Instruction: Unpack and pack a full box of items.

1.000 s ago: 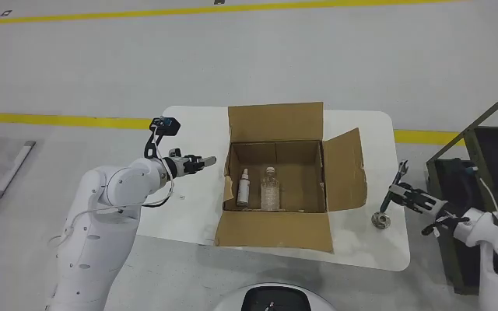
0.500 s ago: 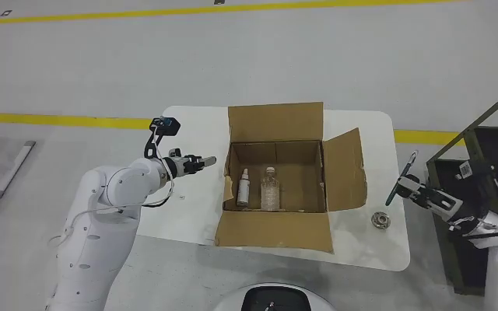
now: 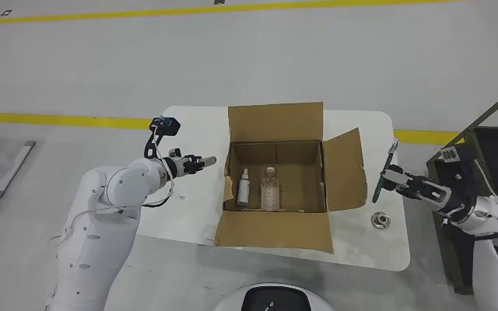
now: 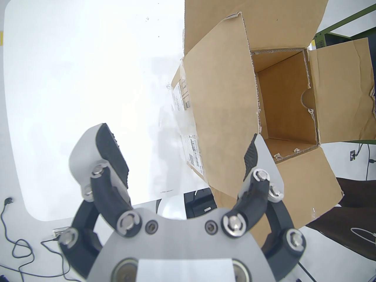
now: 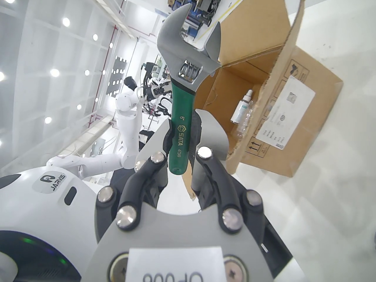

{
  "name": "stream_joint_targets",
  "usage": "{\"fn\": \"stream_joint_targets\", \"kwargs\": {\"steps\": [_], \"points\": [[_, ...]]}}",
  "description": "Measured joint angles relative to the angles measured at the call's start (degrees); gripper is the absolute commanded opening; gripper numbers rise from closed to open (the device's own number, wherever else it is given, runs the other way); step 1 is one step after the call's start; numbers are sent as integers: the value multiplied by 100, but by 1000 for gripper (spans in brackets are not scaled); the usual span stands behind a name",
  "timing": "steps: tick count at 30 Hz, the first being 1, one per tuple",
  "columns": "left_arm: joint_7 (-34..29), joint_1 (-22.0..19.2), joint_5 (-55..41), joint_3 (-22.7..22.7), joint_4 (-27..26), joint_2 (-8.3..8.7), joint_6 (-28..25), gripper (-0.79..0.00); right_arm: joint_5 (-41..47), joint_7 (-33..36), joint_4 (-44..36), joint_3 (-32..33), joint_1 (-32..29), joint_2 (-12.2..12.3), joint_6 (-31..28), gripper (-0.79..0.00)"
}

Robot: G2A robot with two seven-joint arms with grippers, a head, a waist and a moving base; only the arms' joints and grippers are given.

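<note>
We see our right gripper, clamped on the wrench, swung nearer the box; the left gripper stays open.

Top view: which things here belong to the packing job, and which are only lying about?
Job: box, open; small white bottle and clear bottle inside it; wrench, held by the right gripper; probably the small metal ring on the table.

Lying about: dark rack beside the table; cables and yellow line on the floor.
</note>
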Motion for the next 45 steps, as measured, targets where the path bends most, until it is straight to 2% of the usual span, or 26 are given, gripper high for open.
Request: {"fn": "stream_joint_targets", "kwargs": {"steps": [10, 17, 23, 28, 36, 45], "points": [[0, 0, 0, 0, 0, 0, 0, 0, -1459, -679, -412, -1662, 809, 26, 1097, -785], [0, 0, 0, 0, 0, 0, 0, 0, -3818, -1480, -612, -3325, 1450, -39, 2261, -785], [0, 0, 0, 0, 0, 0, 0, 0, -5504, -1932, -20, -4931, 2079, -244, 3264, -785], [0, 0, 0, 0, 0, 0, 0, 0, -5915, -2123, 756, -5857, 2622, -486, 3846, -785], [0, 0, 0, 0, 0, 0, 0, 0, -5692, -2423, 2285, -6939, 3530, -1039, 4475, -785], [0, 0, 0, 0, 0, 0, 0, 0, -5280, -2371, 3847, -7744, 4279, -1692, 4694, -785]]}}
